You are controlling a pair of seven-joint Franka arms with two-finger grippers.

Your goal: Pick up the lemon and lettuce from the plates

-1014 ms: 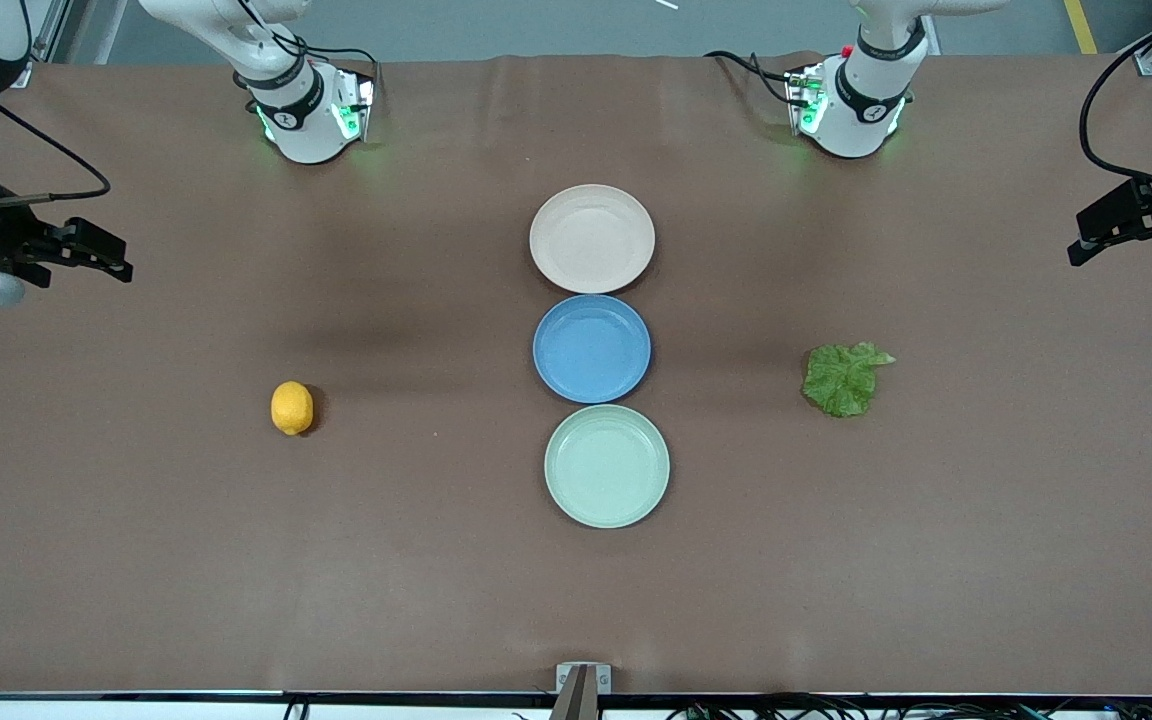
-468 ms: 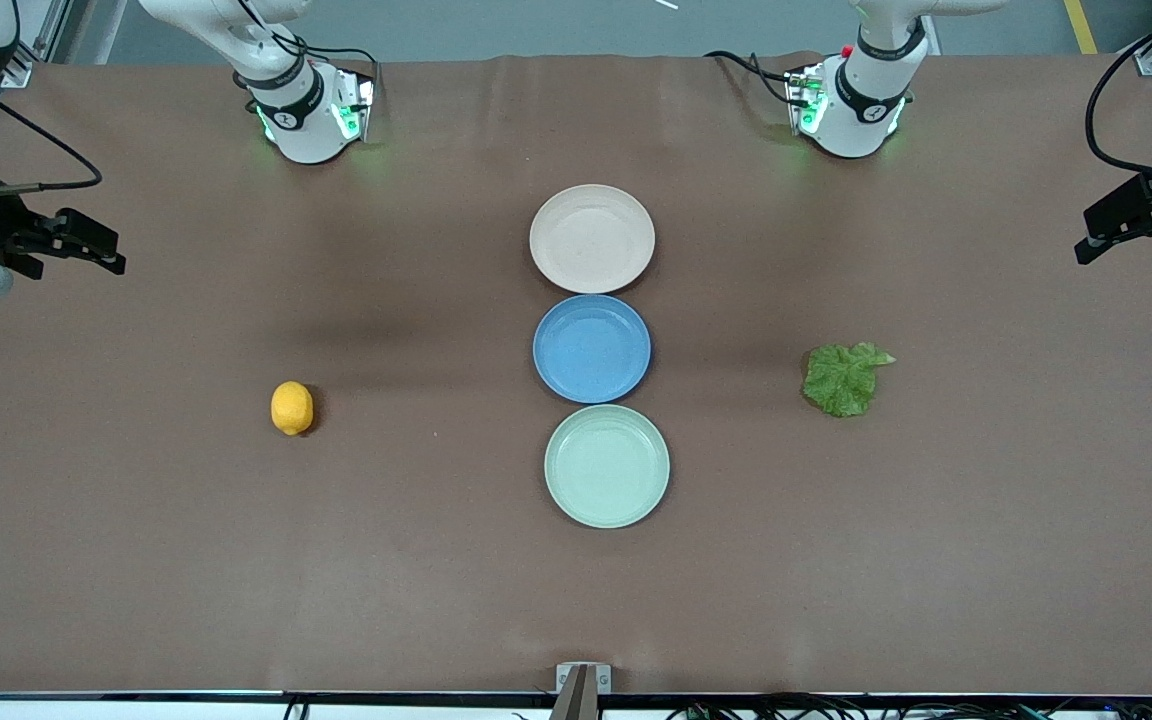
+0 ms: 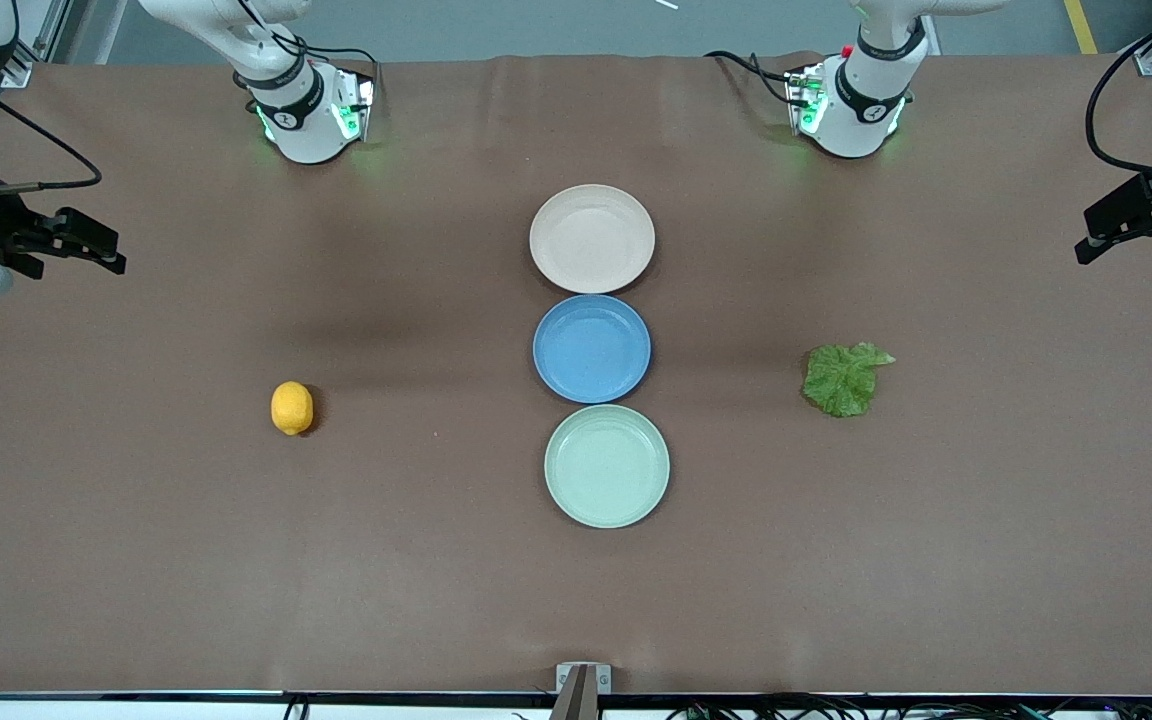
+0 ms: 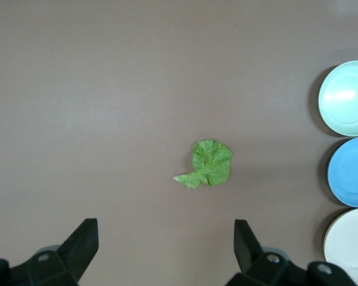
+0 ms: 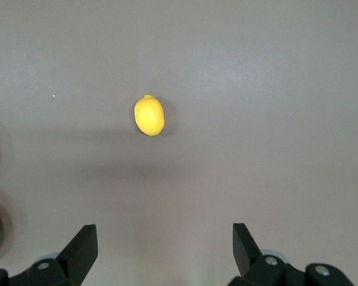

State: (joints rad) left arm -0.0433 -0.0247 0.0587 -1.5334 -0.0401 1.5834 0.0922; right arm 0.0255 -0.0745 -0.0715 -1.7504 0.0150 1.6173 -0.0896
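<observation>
The lemon (image 3: 292,408) lies on the bare brown table toward the right arm's end, and shows in the right wrist view (image 5: 149,115). The lettuce (image 3: 844,378) lies flat on the table toward the left arm's end, and shows in the left wrist view (image 4: 209,164). The beige-pink plate (image 3: 592,238) and the mint green plate (image 3: 607,466) stand empty mid-table. My right gripper (image 3: 101,252) is open and empty, high over the right arm's end of the table (image 5: 165,244). My left gripper (image 3: 1131,240) is open and empty, high over the left arm's end (image 4: 165,244).
An empty blue plate (image 3: 592,348) sits between the two pale plates, the three in one row running toward the front camera. All three show at one edge of the left wrist view, with the mint plate (image 4: 345,98) farthest from the fingers.
Both grippers rose very slightly, then held still. The lemon, lettuce and plates have not moved.
</observation>
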